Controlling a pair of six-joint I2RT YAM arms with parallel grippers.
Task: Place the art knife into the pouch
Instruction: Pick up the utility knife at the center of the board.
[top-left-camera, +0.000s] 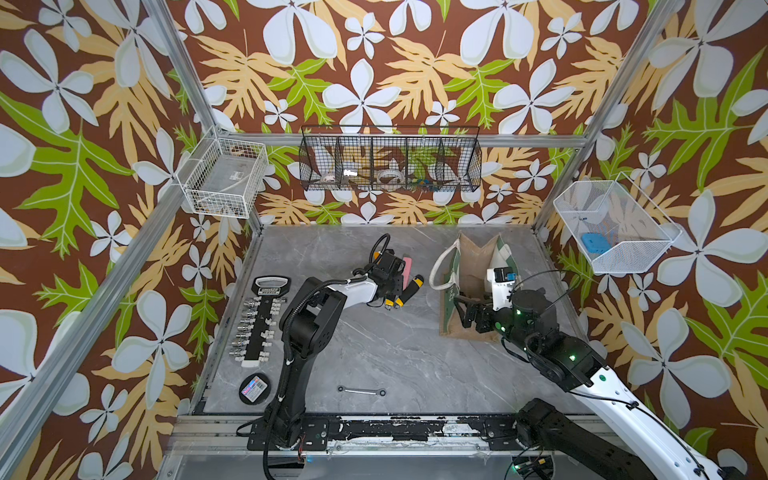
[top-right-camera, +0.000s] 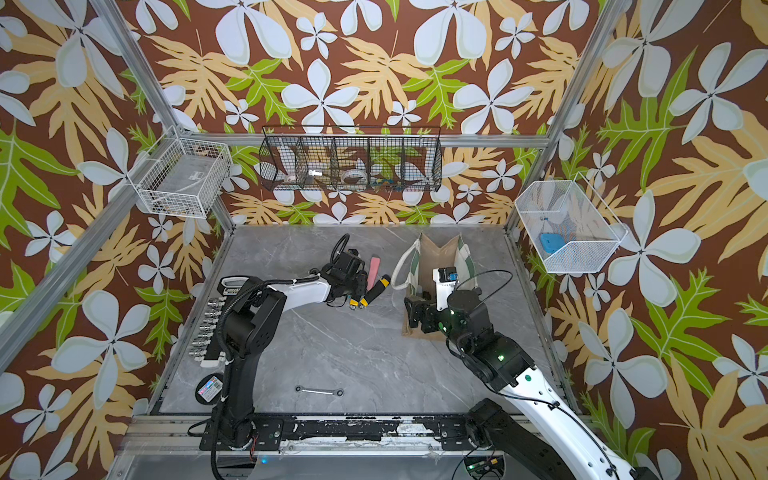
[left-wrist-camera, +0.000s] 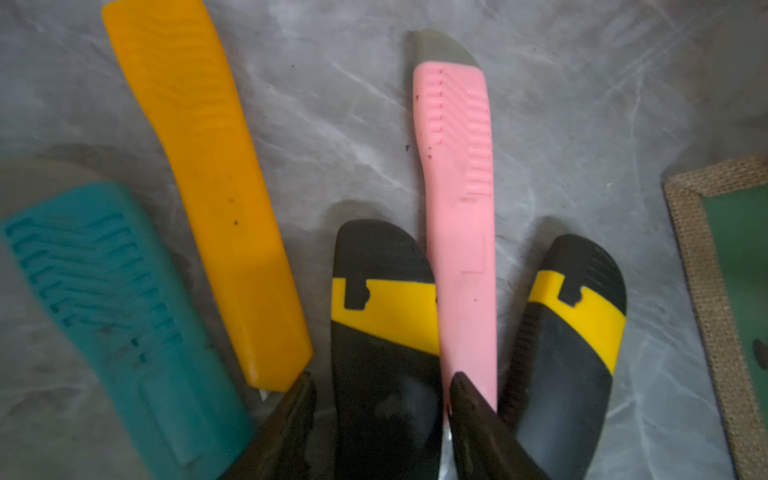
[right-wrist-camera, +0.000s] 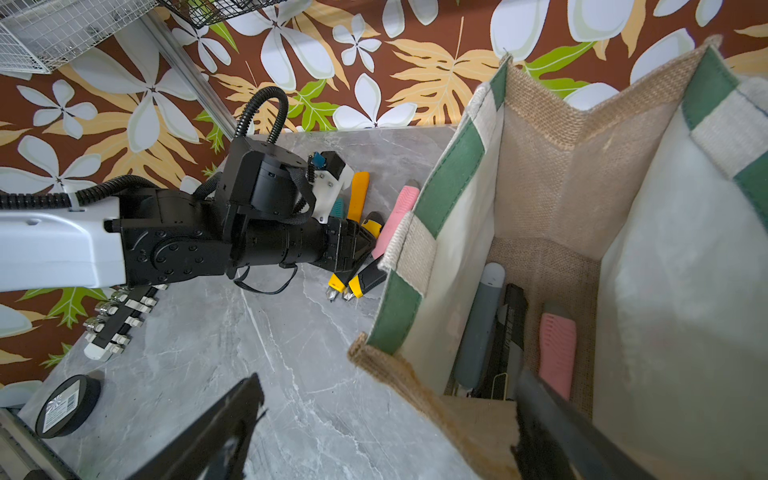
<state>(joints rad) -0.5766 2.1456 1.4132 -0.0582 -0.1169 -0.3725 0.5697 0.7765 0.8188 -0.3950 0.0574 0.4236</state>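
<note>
Left gripper (left-wrist-camera: 381, 376), jaws apart, straddles black-yellow knife (left-wrist-camera: 382, 257) beside pink art knife (left-wrist-camera: 457, 166); right gripper (right-wrist-camera: 389, 378), spread wide, straddles tan jute pouch (right-wrist-camera: 540, 137) wall.

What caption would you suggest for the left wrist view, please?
Open left gripper straddling a black-and-yellow knife, with pink knife, orange knife and teal knife alongside on the table.

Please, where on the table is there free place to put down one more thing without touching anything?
Free: the wide middle of the table, bordered by the socket rail, the wrench and the pouch; also the back strip by the wall. Crowded: the knives beside the pouch.
</note>
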